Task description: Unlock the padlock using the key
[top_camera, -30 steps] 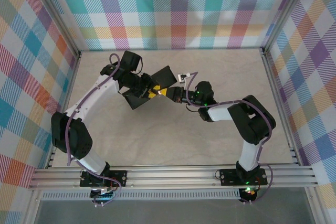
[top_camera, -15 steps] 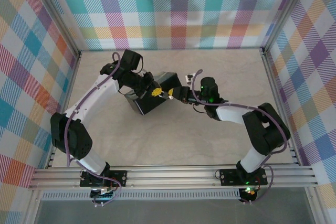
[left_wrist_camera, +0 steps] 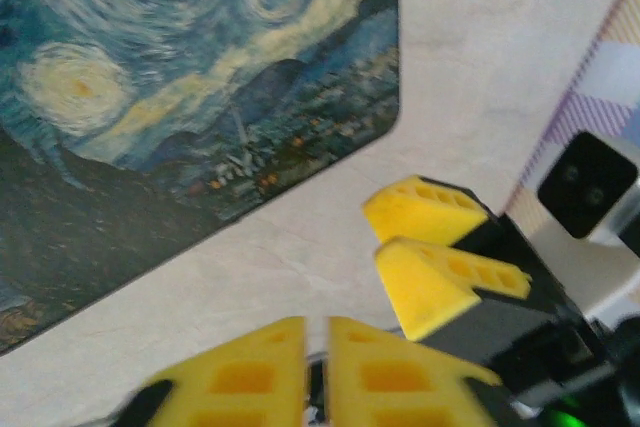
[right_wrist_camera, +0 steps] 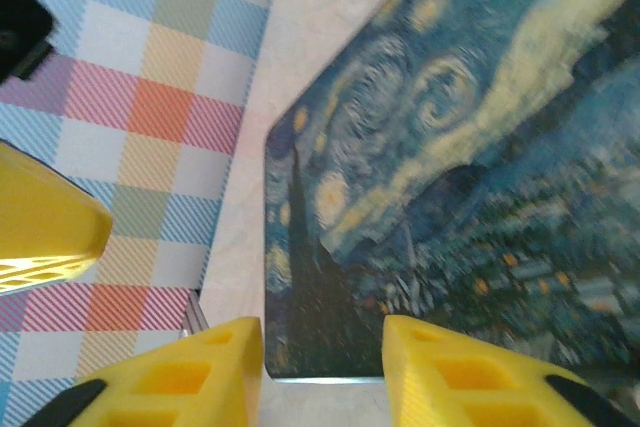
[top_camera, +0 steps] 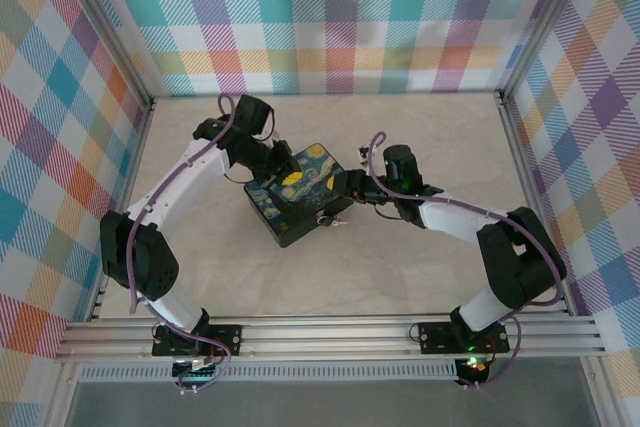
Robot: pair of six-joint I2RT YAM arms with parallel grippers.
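Left hand (left_wrist_camera: pixel 317 372) is sitting nearly closed, just a slit showing between the fingers, gripping nothing. Right hand (right_wrist_camera: pixel 320 337) is hanging part open, also empty. Both are hovering by the painted tin (top_camera: pixel 298 187): left at its 11 o'clock, right at its 3 o'clock. The tin is lying on a pale marbled surface (top_camera: pixel 400 267), with pastel plaid walls (top_camera: pixel 330 17) boxing it in and aluminium rails (top_camera: pixel 330 332) running along the near edge. Padlock (top_camera: pixel 324 218) is resting against the tin's 5 o'clock side, near the right hand at its 7 o'clock, untouched. Key (top_camera: pixel 341 222) is showing as a pale sliver just beside it.
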